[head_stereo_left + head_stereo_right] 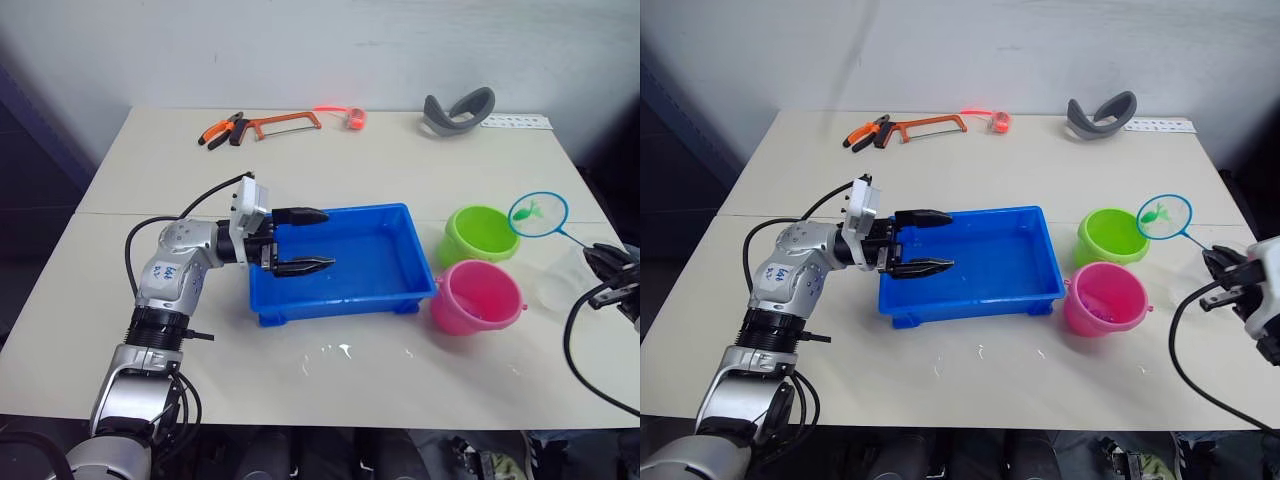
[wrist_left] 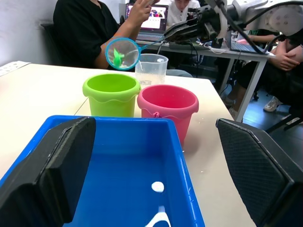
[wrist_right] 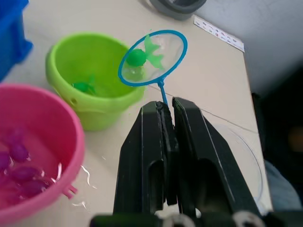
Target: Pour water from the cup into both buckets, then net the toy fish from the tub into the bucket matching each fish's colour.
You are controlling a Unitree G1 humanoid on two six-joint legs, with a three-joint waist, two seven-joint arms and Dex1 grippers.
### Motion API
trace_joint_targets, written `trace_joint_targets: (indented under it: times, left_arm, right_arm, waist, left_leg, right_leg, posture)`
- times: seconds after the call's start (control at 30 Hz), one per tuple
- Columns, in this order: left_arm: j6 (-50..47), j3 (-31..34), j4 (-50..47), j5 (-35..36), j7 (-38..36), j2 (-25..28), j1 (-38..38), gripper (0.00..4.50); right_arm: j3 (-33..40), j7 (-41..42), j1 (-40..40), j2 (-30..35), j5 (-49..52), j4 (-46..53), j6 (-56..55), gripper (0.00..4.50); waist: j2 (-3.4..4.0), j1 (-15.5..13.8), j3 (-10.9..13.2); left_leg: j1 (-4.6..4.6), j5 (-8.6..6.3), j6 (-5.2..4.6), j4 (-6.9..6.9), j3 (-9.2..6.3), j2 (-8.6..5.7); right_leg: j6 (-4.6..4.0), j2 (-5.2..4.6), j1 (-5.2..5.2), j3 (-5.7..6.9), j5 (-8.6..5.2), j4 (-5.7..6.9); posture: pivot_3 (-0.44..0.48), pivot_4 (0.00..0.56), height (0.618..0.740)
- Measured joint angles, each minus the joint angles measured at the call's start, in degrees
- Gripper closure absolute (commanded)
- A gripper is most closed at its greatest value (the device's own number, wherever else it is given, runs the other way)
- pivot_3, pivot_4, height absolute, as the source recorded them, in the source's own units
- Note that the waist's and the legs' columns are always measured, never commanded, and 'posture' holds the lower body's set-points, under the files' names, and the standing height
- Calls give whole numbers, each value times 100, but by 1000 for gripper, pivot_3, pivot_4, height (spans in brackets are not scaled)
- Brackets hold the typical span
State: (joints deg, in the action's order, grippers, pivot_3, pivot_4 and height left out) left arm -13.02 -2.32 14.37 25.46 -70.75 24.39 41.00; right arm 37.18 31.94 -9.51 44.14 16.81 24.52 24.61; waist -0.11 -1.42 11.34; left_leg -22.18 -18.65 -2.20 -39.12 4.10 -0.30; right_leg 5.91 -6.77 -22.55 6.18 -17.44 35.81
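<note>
The right pincer [image 3: 165, 111] clenches the net [image 3: 152, 57] by its handle, a green fish [image 3: 142, 56] inside, beside the green bucket [image 1: 480, 232]. The left pincer [image 1: 305, 240] gapes released over the tub [image 1: 345, 300]. The cup [image 2: 151, 69] stands to the right of the buckets.

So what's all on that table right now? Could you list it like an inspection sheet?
Surface: pale table, splashes near the tub.
Job's things: blue tub, no fish visible; green bucket and pink bucket side by side, fish in both; clear cup; net holding a green fish.
Clutter: hacksaw, pliers, grey headset.
Grippers: left gripper open over tub; right gripper shut on net handle.
Cables: black cable at right arm.
Surroundings: seated people, laptop.
</note>
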Motion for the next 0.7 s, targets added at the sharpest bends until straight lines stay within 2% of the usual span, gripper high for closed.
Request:
trace_joint_targets:
  times: [0.27,0.7]
  left_arm:
    - [-2,-9,1,-8,-8,-15,0,78]
    - [-55,-55,-43,-22,0,-25,-125,78]
  right_arm:
    - [-592,-25,-213,368,-1443,-468,-1553,4500]
    - [-1357,-697,-77,1592,-4035,-1377,-4230,4500]
  waist:
    - [0,-4,0]
    - [0,2,0]
  left_leg:
    - [0,0,1,-1,-1,0]
    - [1,2,4,-3,-2,3]
  right_leg:
    - [0,0,0,-1,0,-1]
    - [0,1,2,-5,0,-1]
  posture:
    - [0,150,740]
    - [0,150,740]
